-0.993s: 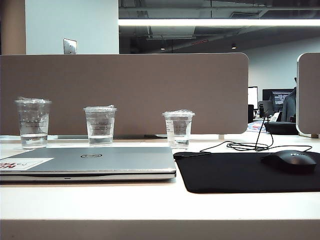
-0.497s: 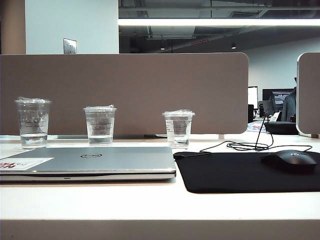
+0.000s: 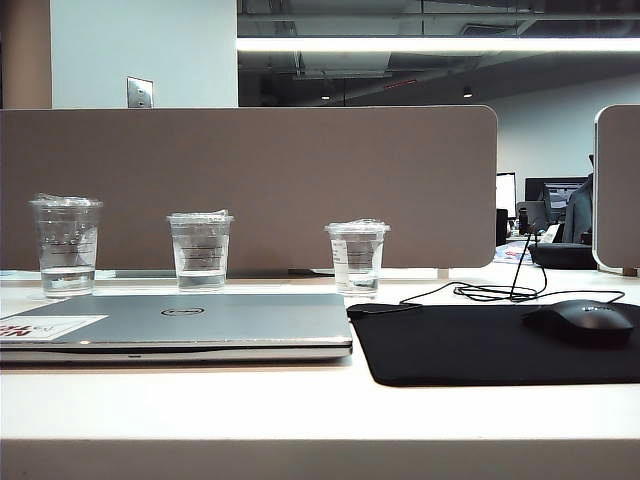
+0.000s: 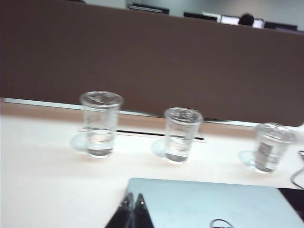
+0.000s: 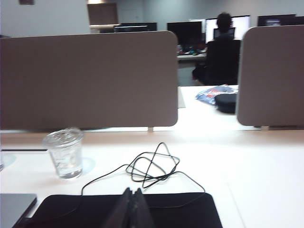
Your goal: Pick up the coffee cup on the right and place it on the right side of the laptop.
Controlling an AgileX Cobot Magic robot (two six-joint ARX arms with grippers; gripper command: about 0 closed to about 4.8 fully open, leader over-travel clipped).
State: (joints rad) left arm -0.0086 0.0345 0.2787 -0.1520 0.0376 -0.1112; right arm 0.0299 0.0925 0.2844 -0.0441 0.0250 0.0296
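Plastic coffee cup stands behind the laptop; left pincer, right pincer seemingly clenched, empty.

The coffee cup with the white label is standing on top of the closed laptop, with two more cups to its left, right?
Not quite. The coffee cup stands on the table behind the closed laptop, as the exterior view shows; two ridged cups stand to its left.

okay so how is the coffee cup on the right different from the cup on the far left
The coffee cup is shorter and carries a white label strip down its side; the far-left cup is taller, ridged and has no white strip. The coffee cup stands behind the laptop's right end, the far-left cup behind its left end. Both are clear, lidded and hold a little water.
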